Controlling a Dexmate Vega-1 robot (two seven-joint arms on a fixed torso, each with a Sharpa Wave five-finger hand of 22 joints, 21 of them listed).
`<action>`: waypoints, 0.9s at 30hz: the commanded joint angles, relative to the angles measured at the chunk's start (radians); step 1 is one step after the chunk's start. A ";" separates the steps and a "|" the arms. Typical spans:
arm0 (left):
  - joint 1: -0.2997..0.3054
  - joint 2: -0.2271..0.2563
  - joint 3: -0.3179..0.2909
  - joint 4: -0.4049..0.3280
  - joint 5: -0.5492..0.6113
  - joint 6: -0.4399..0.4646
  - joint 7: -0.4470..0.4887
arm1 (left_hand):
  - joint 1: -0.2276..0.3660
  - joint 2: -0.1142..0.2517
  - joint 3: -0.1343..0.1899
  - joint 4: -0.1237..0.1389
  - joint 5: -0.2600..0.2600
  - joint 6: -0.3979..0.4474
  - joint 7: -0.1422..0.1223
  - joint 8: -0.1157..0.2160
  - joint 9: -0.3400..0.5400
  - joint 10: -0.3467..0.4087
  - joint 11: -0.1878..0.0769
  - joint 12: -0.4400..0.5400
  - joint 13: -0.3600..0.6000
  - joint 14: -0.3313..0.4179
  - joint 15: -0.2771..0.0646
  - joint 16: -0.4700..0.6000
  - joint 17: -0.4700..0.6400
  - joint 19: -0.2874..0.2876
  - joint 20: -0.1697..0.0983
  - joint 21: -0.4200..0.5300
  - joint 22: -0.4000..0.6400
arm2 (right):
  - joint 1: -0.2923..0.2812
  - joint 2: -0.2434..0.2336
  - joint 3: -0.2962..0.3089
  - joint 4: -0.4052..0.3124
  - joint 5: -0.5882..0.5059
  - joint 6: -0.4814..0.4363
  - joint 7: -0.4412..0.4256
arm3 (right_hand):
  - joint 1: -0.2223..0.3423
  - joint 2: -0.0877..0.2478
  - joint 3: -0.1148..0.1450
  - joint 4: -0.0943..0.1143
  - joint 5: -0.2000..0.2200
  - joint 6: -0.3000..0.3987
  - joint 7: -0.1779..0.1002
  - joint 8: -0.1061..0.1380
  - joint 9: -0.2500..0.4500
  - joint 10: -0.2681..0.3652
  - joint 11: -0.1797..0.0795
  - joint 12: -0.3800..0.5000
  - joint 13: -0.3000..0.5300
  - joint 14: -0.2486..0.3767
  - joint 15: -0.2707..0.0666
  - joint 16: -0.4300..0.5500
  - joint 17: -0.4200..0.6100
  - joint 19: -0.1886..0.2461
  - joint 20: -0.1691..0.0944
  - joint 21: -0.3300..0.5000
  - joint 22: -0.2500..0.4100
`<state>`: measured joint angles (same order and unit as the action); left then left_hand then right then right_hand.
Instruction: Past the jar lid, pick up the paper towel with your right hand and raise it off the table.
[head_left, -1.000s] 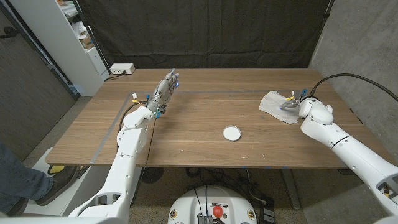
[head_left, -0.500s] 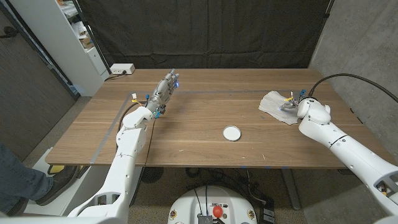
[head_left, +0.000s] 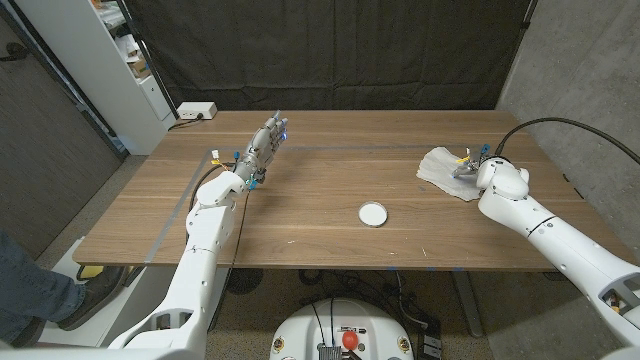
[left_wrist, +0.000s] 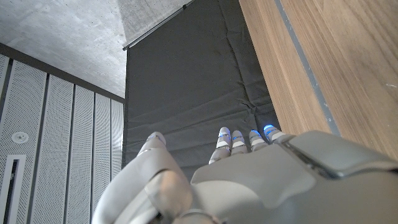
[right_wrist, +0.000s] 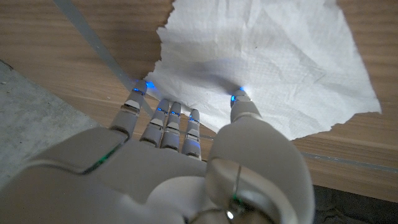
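Fingertips (right_wrist: 240, 99) of the right hand (head_left: 468, 166) press on the crumpled paper towel (head_left: 440, 166) at the table's (head_left: 310, 225) far right, not yet gripping; jar lid (head_left: 372, 213) lies nearer, mid-table; left hand (head_left: 262, 150) open, holding nothing

right arm crept slightly toward the robot's left and away from it over the last second, right robot hand (head_left: 467, 165) now sits further over the paper towel (head_left: 440, 164). Wrist cam: fingertips (right_wrist: 239, 98) down on the sheet, no lift off the counter (head_left: 320, 220) yet.
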<state>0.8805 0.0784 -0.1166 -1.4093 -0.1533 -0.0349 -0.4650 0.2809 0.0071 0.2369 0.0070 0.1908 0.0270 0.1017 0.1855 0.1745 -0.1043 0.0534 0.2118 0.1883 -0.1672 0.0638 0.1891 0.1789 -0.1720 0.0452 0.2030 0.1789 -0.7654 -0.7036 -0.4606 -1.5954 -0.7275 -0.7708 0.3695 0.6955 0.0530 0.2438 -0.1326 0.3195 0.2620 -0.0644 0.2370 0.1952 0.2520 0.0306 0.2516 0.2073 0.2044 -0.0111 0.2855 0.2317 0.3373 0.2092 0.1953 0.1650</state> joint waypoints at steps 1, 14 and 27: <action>0.003 -0.003 -0.001 -0.002 -0.004 0.001 -0.004 | 0.002 0.012 0.002 -0.008 -0.002 0.006 0.002 0.008 0.005 0.002 -0.007 0.000 0.006 0.002 0.001 0.002 0.005 -0.106 0.003 -0.001 0.004 | -0.004 0.004 -0.007 0.002 -0.010 -0.001 -0.017 | 0.022 0.003 0.014 -0.002 -0.004 0.027 -0.006 0.009 0.003 0.022 -0.005 0.009 0.005 0.018 -0.004 0.009 0.007 0.021 -0.004 0.002 0.004; 0.022 -0.005 -0.004 -0.025 -0.006 0.003 0.002 | 0.002 0.013 0.001 -0.009 -0.002 0.008 0.003 0.008 0.005 0.002 -0.006 0.000 0.006 0.001 0.002 0.002 0.005 -0.107 0.004 -0.001 0.004 | -0.011 0.017 -0.004 0.009 -0.012 0.006 -0.045 | 0.071 0.021 0.042 -0.020 -0.014 0.101 -0.012 0.023 0.003 0.079 -0.011 0.021 0.010 0.102 -0.030 0.041 0.018 0.071 -0.008 0.009 0.004; 0.033 -0.005 -0.004 -0.038 -0.009 0.005 0.007 | 0.001 0.014 0.001 -0.010 -0.002 0.008 0.003 0.007 0.005 0.001 -0.005 0.000 0.006 0.002 0.000 0.002 0.005 -0.107 0.005 -0.001 0.004 | -0.009 0.030 -0.013 0.026 -0.022 0.011 -0.067 | 0.140 0.049 0.060 -0.030 -0.037 0.199 -0.007 0.041 0.003 0.186 -0.028 0.045 0.011 0.231 -0.086 0.122 0.059 0.128 -0.038 0.010 0.003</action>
<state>0.9052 0.0743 -0.1203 -1.4369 -0.1603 -0.0320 -0.4623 0.2809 0.0071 0.2381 -0.0004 0.1908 0.0269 0.1017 0.1855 0.1745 -0.1043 0.0534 0.2118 0.1933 -0.1672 0.0639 0.1891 0.1789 -0.1720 0.0451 0.2030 0.1789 -0.7739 -0.6851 -0.4666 -1.5816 -0.7450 -0.7653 0.3181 0.8165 0.1028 0.2962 -0.1623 0.2879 0.4438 -0.0717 0.2674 0.1931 0.4151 0.0105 0.2864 0.2157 0.4137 -0.0448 0.3911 0.2782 0.4571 0.1714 0.2011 0.1661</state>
